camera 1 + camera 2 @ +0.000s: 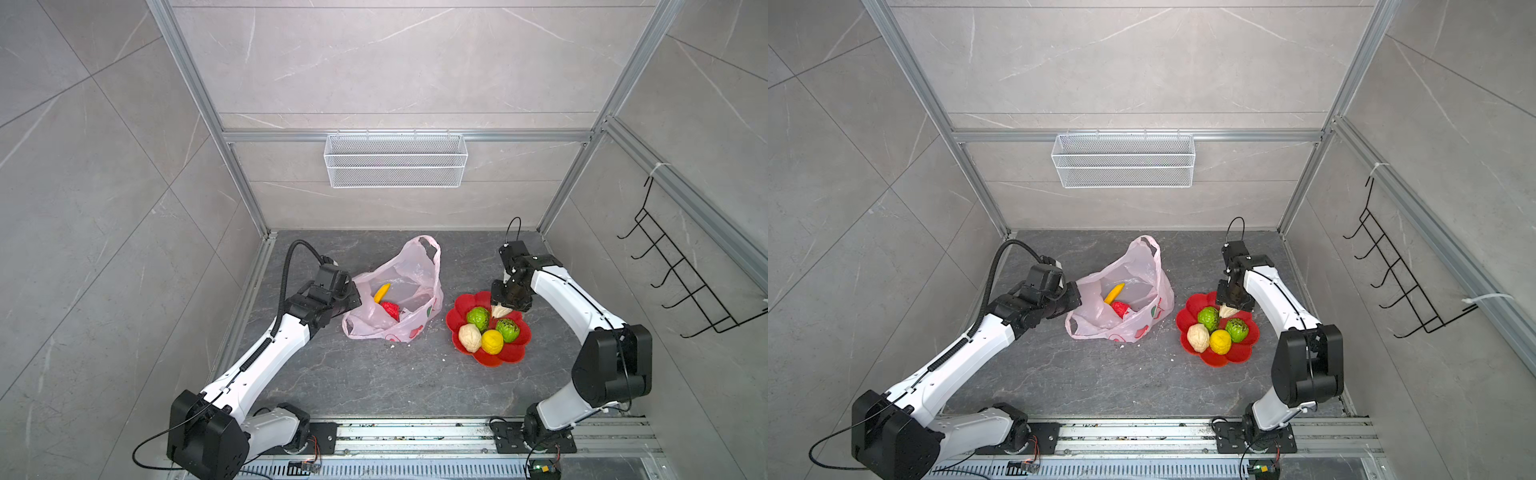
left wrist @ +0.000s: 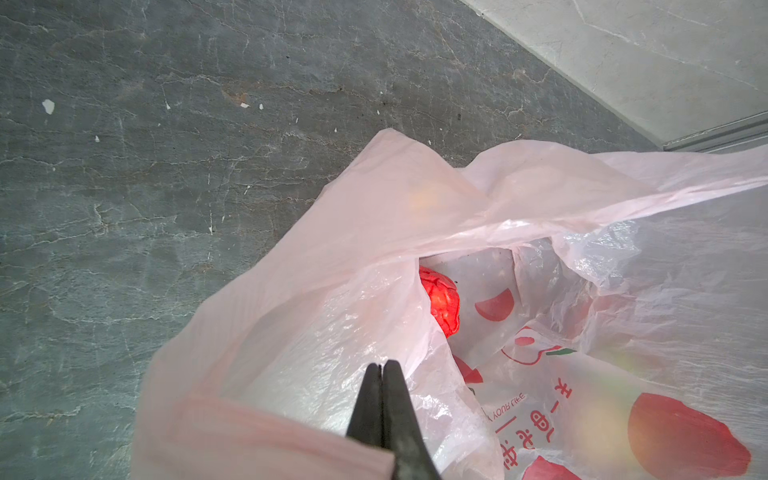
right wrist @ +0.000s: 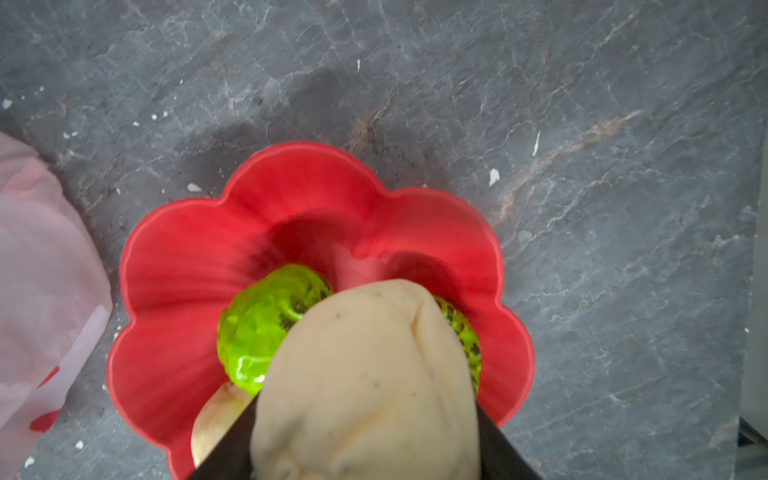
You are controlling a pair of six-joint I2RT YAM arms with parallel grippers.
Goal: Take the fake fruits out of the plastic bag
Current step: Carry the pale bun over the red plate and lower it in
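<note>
Cream lumpy ball [image 3: 365,374] in your right gripper [image 3: 361,449] over crowded red flower dish [image 3: 178,257], back edge: may roll off. Left gripper [image 2: 381,368] pinches crinkly pink bag [image 2: 332,232].

Below me: dark grey veined stone tabletop [image 1: 353,374]. Around: pale grey marbled tile walls [image 1: 395,62]. Back wall: white wire-mesh basket [image 1: 395,160]. Right wall: black wire hook rack [image 1: 681,274].

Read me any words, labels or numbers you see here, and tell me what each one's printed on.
"YOUR LIFE": small red print on the plastic bag, mirrored, seen from inside in the left wrist view.
Red Chinese characters beside it: mirrored and turned, not readable.
Nothing else carries text.
</note>
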